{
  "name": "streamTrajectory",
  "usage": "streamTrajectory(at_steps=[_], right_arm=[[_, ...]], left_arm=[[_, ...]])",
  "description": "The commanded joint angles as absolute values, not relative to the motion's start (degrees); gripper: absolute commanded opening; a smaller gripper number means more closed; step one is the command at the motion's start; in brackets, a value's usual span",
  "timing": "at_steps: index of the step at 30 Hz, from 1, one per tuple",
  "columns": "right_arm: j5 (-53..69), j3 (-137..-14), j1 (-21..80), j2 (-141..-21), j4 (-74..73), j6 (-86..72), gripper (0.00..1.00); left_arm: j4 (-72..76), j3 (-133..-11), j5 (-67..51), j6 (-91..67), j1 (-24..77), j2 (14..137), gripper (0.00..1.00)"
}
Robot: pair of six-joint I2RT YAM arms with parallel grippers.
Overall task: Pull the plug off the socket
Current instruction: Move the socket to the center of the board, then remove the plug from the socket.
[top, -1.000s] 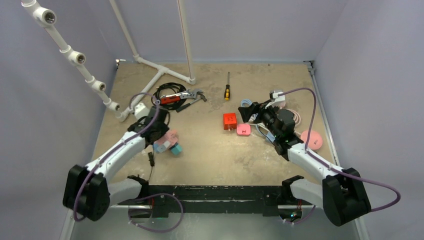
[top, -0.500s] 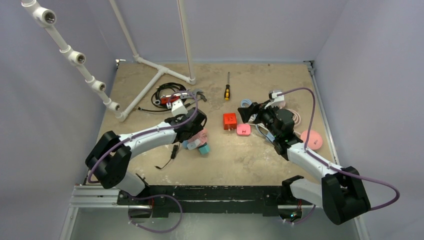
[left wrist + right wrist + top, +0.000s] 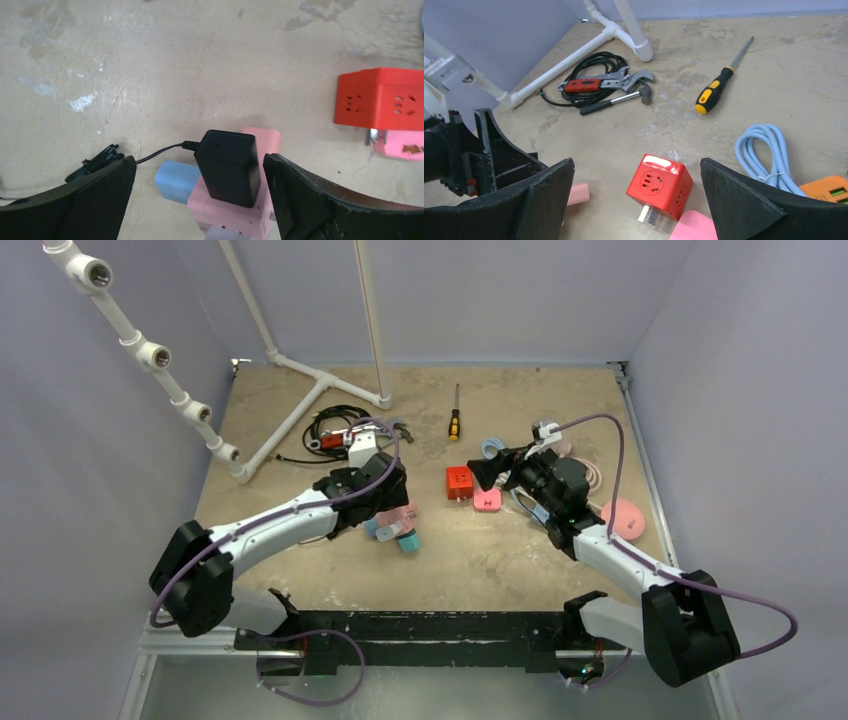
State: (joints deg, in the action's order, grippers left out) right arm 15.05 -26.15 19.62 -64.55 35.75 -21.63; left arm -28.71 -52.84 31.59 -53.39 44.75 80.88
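Note:
A black plug (image 3: 229,167) with a thin black cord sits on top of a pink socket block (image 3: 235,212) lying on the table. A light blue plug (image 3: 175,180) sticks out of the block's left side. My left gripper (image 3: 199,159) is open, one finger on each side of the black plug and neither touching it. From above, the left gripper (image 3: 385,502) hangs over the pink socket (image 3: 400,518). My right gripper (image 3: 490,472) is open and holds nothing, just right of a red cube socket (image 3: 459,482), with that cube (image 3: 659,187) between its fingers' line of sight.
A pink adapter (image 3: 487,500) lies beside the red cube. A screwdriver (image 3: 455,422), a wrench and hammer on a black cable coil (image 3: 345,432), a white pipe frame (image 3: 300,410), a blue cable (image 3: 764,150) and a pink disc (image 3: 622,518) surround the work area.
My left arm swung right toward the table's middle, bringing the pink socket and its plugs along, then opened its jaws around the black plug. The right arm barely moved.

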Motion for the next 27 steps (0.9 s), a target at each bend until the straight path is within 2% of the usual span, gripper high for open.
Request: streamTrajectory(at_steps=[1,4,10,14,17,23,27], right_arm=[[19.87,-26.93,20.86,-66.35,40.53,-21.98,0.99],[22.73,-27.59,22.78,-68.64,41.92,-21.12,0.99],[25.91,-32.06,30.33,-75.85,42.29,-19.68,0.97],[26.50,-38.44,35.53,-82.71,38.78,-18.31,0.88],[27.31,-43.64,38.50,-87.12,37.28,-18.28,0.83],[25.55,-51.86,43.17,-96.38,31.62,-16.78,0.83],[24.25,-52.94,43.73,-99.94,30.26,-14.54,0.84]], left_arm=[[-25.60,-54.60,27.86,-37.49,44.99,74.86,0.99],[-21.96,-53.18,24.51,-30.02,44.84,70.37,0.99],[-19.12,-55.54,28.03,-21.03,40.69,64.58,0.99],[-13.58,-53.33,25.74,-18.65,32.04,62.90,0.99],[-10.77,-50.82,25.03,-16.36,30.23,62.43,0.99],[-11.41,-51.04,22.75,-15.00,30.23,63.88,0.99],[-11.46,-50.82,20.92,-16.01,30.23,65.10,0.97]])
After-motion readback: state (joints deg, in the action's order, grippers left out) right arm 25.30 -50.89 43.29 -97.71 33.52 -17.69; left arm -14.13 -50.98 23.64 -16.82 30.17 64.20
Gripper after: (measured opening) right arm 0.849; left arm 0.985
